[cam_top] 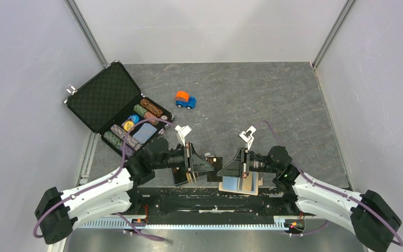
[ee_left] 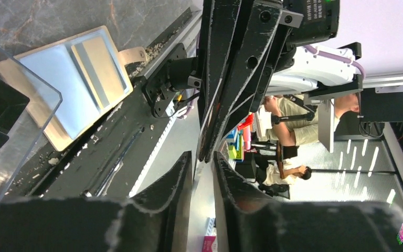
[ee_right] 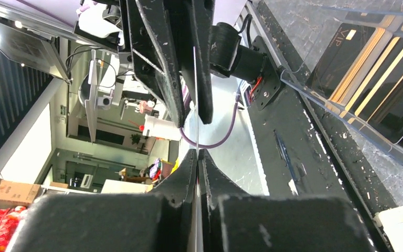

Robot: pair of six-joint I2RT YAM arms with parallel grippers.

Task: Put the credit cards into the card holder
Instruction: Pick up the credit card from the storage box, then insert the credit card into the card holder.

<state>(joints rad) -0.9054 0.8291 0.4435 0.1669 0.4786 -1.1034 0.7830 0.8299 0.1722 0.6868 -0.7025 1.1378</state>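
Note:
My right gripper (cam_top: 221,169) (ee_right: 197,152) is shut on a thin card (ee_right: 195,105), seen edge-on in the wrist view and dark in the top view (cam_top: 216,163). My left gripper (cam_top: 211,168) (ee_left: 202,157) faces it tip to tip, jaws slightly apart around the card's far edge. The beige card holder (cam_top: 253,187) (ee_left: 57,137) lies open under the right gripper, with a light blue card (cam_top: 235,184) (ee_left: 57,84) and a gold card (ee_left: 97,65) on it. A black card with gold stripes (ee_right: 367,79) sits in a clear box (ee_left: 26,121).
An open black chip briefcase (cam_top: 105,97) with poker chips (cam_top: 151,108) and a blue deck (cam_top: 142,134) stands at the left. A small orange and blue toy car (cam_top: 185,99) sits mid-table. The clear box (cam_top: 183,176) is under the left gripper. A black rail (cam_top: 210,199) runs along the near edge.

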